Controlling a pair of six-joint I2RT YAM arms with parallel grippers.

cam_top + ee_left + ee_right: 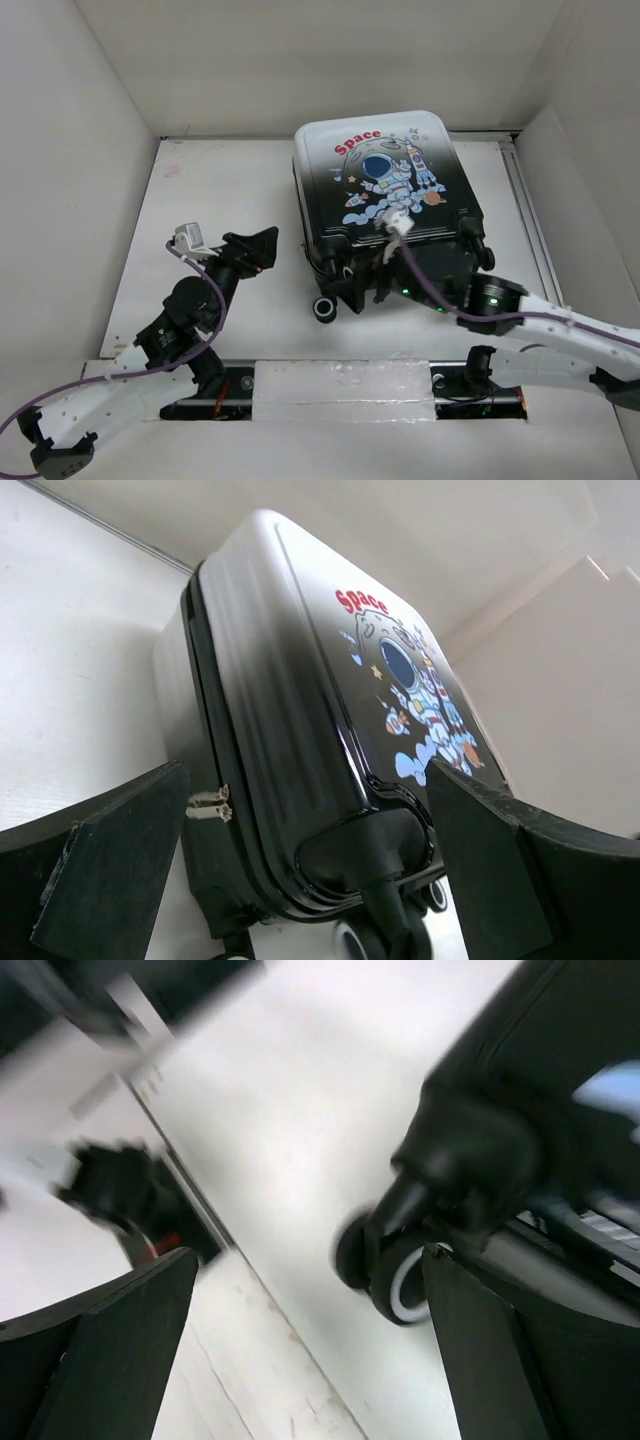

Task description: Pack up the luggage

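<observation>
Left gripper [266, 250]: jaws spread wide, empty, left of the luggage [385, 190]. Luggage lies closed, centre-right on the table [200, 200]; red "Space" above a cartoon astronaut. Right gripper [310, 1290]: jaws wide, beside the near caster wheel [400, 1280]; view blurred.

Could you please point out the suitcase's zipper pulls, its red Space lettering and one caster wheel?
zipper pulls [208, 805], left wrist view, on the metal tabs.
Space lettering [358, 143], top external view, middle of the word.
caster wheel [325, 309], top external view, on its round face.
</observation>
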